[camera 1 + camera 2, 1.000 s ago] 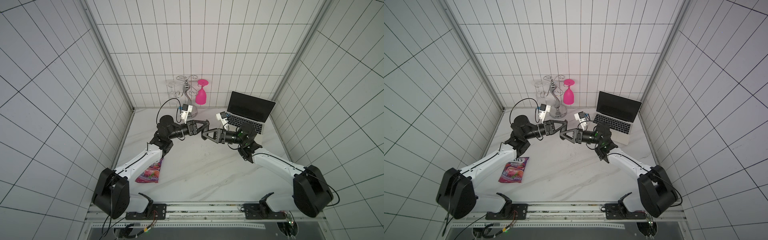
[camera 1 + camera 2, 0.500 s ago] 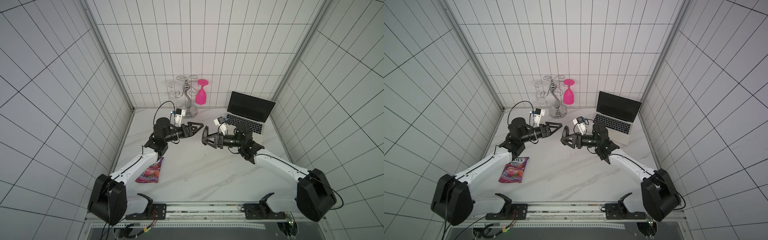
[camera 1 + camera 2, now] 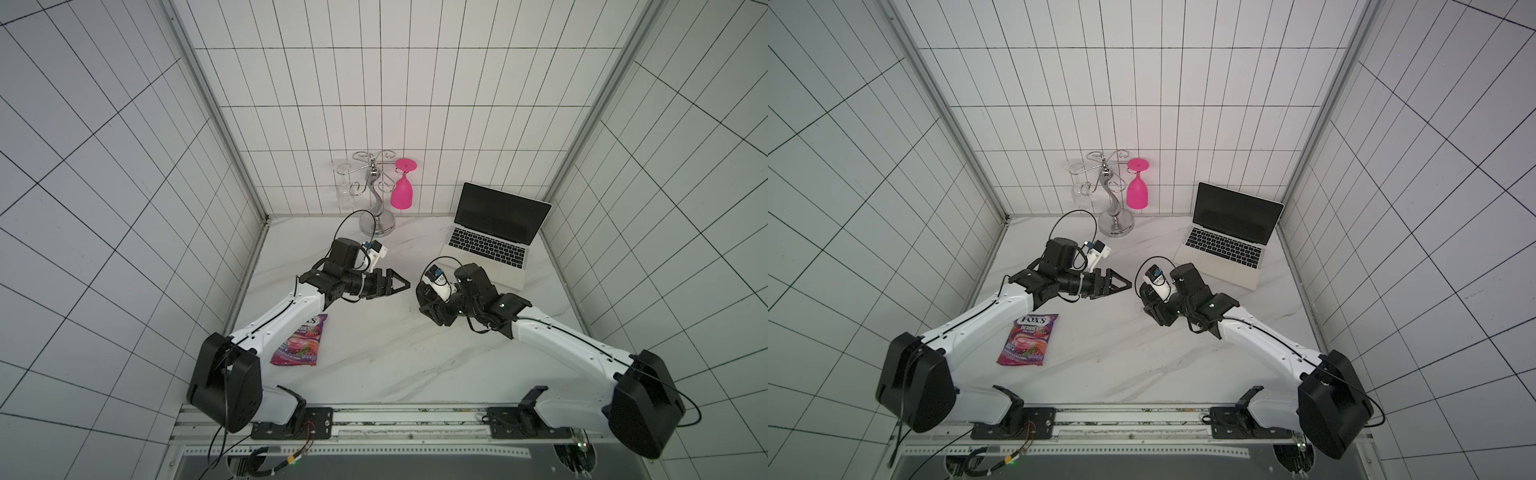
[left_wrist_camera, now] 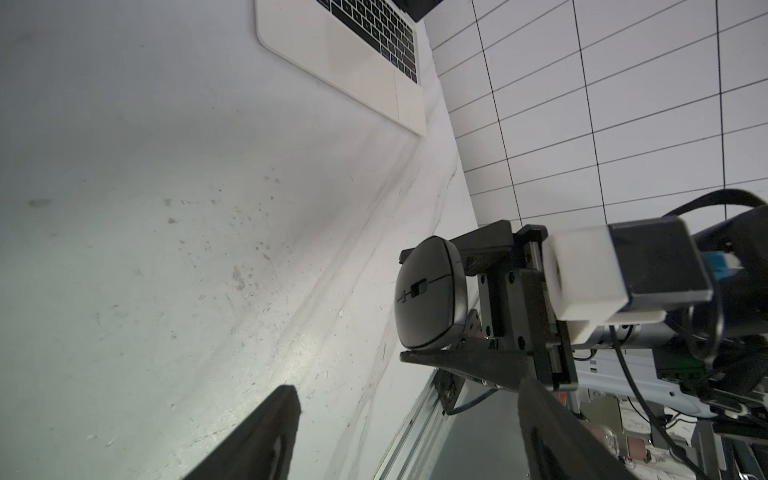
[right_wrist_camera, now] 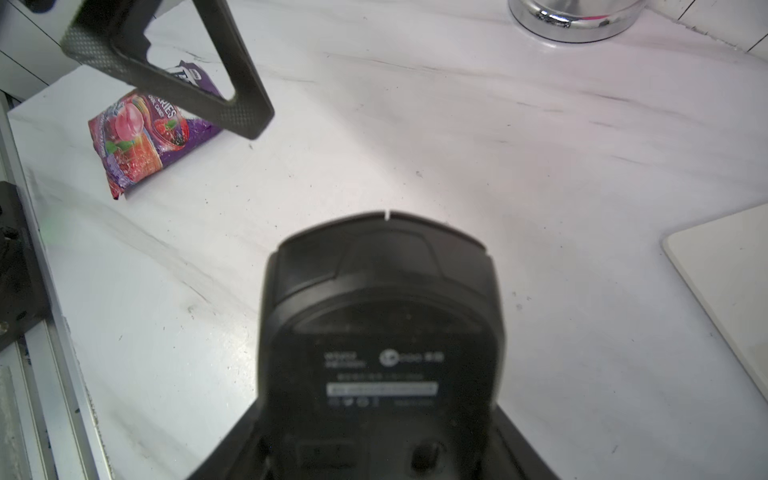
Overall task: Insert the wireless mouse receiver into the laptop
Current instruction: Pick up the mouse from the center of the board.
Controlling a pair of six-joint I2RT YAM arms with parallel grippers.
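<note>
We count two hands, one laptop [image 3: 484, 248], one mouse [image 5: 382, 316], one sweets bag [image 3: 301, 340], one chrome rack [image 3: 376, 208] and two glasses hanging on it, one pink [image 3: 402, 194] and one clear [image 3: 344, 195]. The receiver we cannot pick out in any view; the mouse's underside is blurred where it meets the hand. The right hand [image 4: 415, 305] is clenched on the mouse, wheel side turned towards the left hand, labelled underside towards its own wrist. The left hand [image 3: 404, 286] is released, its fingers wide apart with nothing between them, pointing right at the mouse and a little apart from it. The laptop sits at the far right of the surface [image 3: 395, 357], beyond the right hand, near it but not touching, and well apart from the left hand. It is open, slim and silver-white, with black keys, a large pale trackpad and a dark, black-bezelled screen leaning back towards the far wall. The bag lies flat at the near left.
</note>
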